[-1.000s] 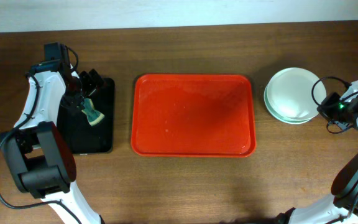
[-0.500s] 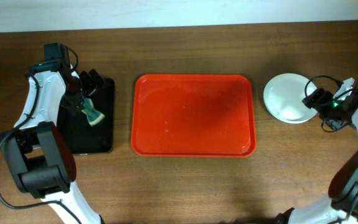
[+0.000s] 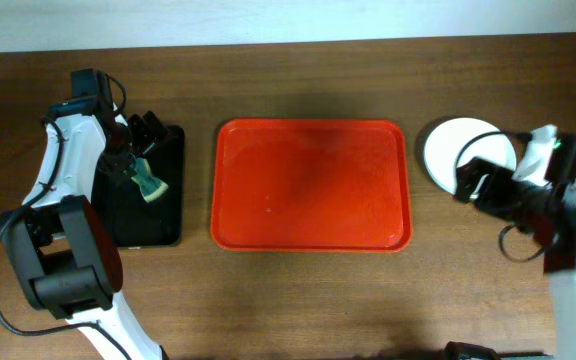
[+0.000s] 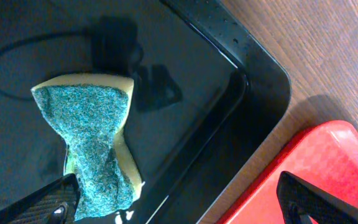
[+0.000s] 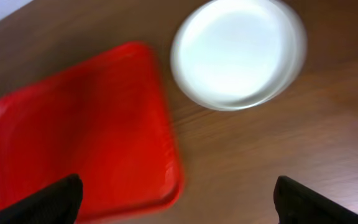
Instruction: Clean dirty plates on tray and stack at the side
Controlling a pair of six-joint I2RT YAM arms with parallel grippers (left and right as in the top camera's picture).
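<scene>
The red tray (image 3: 313, 185) lies in the middle of the table with nothing on it; its corner also shows in the right wrist view (image 5: 79, 130) and the left wrist view (image 4: 334, 168). The plates (image 3: 460, 145) sit stacked to the right of the tray, a white one on top (image 5: 238, 53). My right gripper (image 3: 466, 182) hangs open just in front of the stack, apart from it, with only table between its fingers (image 5: 179, 202). My left gripper (image 3: 146, 128) stands open over a black tray (image 3: 168, 215), empty (image 4: 182, 205).
A yellow sponge with a teal scrub face (image 4: 95, 146) lies in the black tray (image 4: 241, 68) left of the red tray, beside one left finger. Bare wooden table surrounds both trays. The right arm's body (image 3: 568, 190) reaches in from the right edge.
My right gripper has opened and let go of the plate's rim. It has swung from the stack's right side to its front. The stack sits slightly further left. The left arm is still.
</scene>
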